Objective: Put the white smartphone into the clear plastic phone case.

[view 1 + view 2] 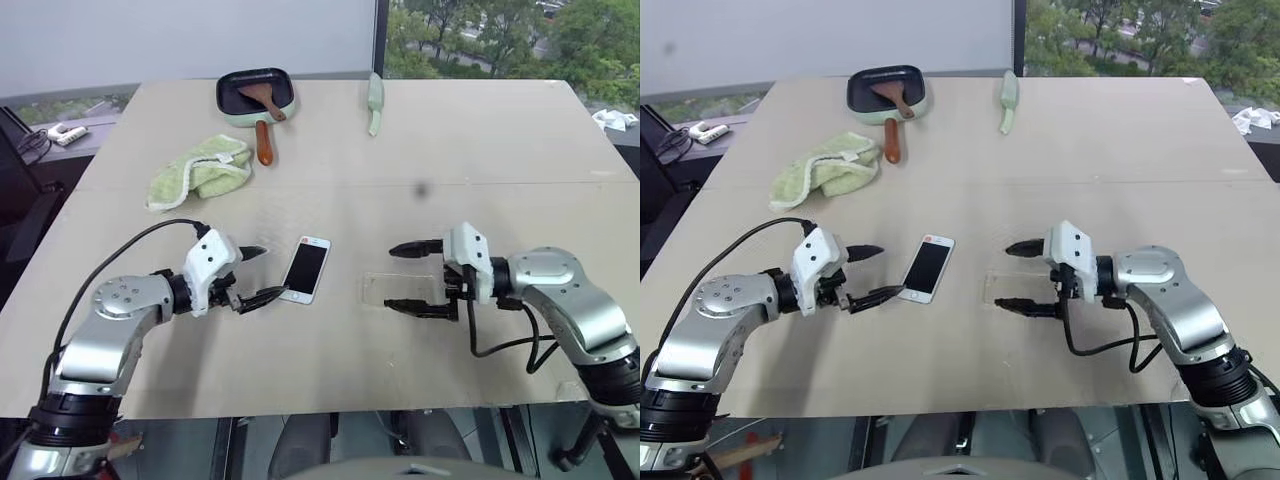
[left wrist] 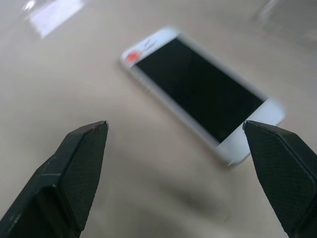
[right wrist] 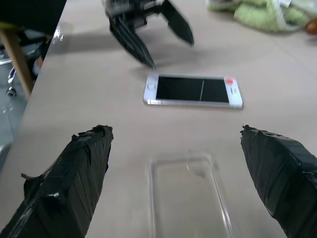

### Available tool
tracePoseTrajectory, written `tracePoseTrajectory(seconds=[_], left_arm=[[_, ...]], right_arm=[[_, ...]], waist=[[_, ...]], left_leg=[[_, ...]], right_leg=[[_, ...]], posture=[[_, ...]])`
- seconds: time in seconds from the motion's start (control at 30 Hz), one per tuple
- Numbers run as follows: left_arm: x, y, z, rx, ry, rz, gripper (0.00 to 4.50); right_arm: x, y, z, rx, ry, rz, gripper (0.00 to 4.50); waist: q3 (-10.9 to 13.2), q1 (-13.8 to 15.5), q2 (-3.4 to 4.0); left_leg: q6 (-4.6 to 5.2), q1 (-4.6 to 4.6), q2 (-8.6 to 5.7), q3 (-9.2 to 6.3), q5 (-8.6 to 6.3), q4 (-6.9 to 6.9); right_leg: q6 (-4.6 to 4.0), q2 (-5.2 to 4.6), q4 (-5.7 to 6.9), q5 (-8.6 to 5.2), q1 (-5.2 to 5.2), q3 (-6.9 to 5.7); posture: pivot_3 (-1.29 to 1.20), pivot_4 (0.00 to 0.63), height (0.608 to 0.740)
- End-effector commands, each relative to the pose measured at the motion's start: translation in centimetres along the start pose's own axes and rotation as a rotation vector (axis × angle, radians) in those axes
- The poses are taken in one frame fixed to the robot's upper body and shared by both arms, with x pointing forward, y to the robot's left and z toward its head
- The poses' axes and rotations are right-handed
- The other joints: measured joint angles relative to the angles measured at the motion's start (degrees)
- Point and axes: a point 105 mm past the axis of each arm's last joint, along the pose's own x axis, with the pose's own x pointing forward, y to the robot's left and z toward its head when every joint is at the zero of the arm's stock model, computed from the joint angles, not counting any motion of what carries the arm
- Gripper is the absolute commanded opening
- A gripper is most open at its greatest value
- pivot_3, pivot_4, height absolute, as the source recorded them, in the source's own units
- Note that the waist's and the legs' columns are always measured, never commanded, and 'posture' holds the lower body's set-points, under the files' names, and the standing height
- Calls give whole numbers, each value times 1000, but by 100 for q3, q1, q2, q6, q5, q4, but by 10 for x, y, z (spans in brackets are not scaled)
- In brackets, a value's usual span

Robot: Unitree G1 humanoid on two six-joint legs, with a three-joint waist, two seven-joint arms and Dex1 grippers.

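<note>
the white smartphone (image 1: 306, 268) lies screen-up on the beige counter (image 1: 480, 160), just beside the left gripper (image 1: 262, 273) — its jaws spread wide, one fingertip close to the phone's near end. the clear plastic phone case (image 1: 392, 290) rests flat to the phone's right, apart from it, at the right gripper (image 1: 397, 277) — jaws wide, holding nothing.

The white smartphone (image 1: 305, 268) lies flat, black screen up, on the tabletop (image 1: 330, 170), apart from the empty clear plastic phone case (image 3: 190, 196) beside it.
</note>
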Motion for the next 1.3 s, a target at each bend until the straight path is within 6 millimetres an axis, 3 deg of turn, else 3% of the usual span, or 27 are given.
tracePoseTrajectory(seconds=[0.03, 0.3, 0.43, 0.67, 0.73, 1.0, 1.1, 1.13, 1.2, 1.3], left_arm=[[-7, 6, -2, 24, 16, 29, 4500], [-5, -5, -11, 29, 55, -50, 4500], [-2, -22, -10, 5, 46, -146, 4500], [15, -17, -15, 35, 60, -112, 4500], [27, -15, -10, 38, 33, -93, 4500], [67, -5, 21, 19, -99, 10, 4500], [84, 2, 37, -9, -165, 85, 4500], [89, 2, 52, -63, -238, 105, 4500], [90, -2, 79, -141, -374, 94, 4500], [84, -6, 96, -206, -463, 53, 4500]], right_arm=[[8, 4, 10, -25, -16, -7, 4455], [13, 2, 13, -25, -13, -23, 4455], [15, 5, 14, -21, -15, -23, 4455], [17, 0, 16, -32, -12, -53, 4455], [17, -1, 15, -32, -2, -59, 4455], [16, -11, 18, -50, -2, -123, 4455], [18, -16, 17, -60, 12, -154, 4455], [19, -21, 18, -60, 12, -181, 4455], [24, -26, 23, -49, -6, -215, 4455], [30, -30, 27, -36, -19, -244, 4455]], waist=[[0, -5, -1], [0, -1, 0], [0, -4, 0], [-5, 32, 8], [-23, 126, 38], [-28, 279, 38], [-29, 213, 35], [-29, 176, 33], [-29, 123, 33], [-30, -19, 30]], left_leg=[[0, 0, 0, 1, 0, 0], [0, -1, -4, 0, 0, -1], [0, -1, -4, 2, 0, -1], [0, 0, -6, 0, 0, 0], [1, 1, -13, -3, 0, 3], [6, 8, -24, -29, 4, 38], [6, 7, -25, -29, 4, 42], [6, 7, -25, -30, 4, 42], [4, 0, -23, -28, 5, 42], [-20, -10, -18, -20, 18, 41]], right_leg=[[0, 0, 0, 0, -1, 1], [0, -4, -2, 0, -1, -1], [0, -4, -3, 0, 0, 1], [0, -6, -2, 0, 2, -3], [1, -9, -2, 0, 8, -7], [3, -9, -3, 1, 45, -28], [7, -5, -2, 4, 44, -26], [7, -5, -2, 4, 42, -27], [7, -4, -1, 4, 34, -24], [8, -4, 1, 4, 20, -16]], posture=[[0, 150, 740], [0, 150, 740], [0, 150, 740], [0, 150, 740], [0, 150, 740], [0, 150, 740], [0, 150, 740], [0, 150, 740], [0, 150, 740], [0, 150, 740]])
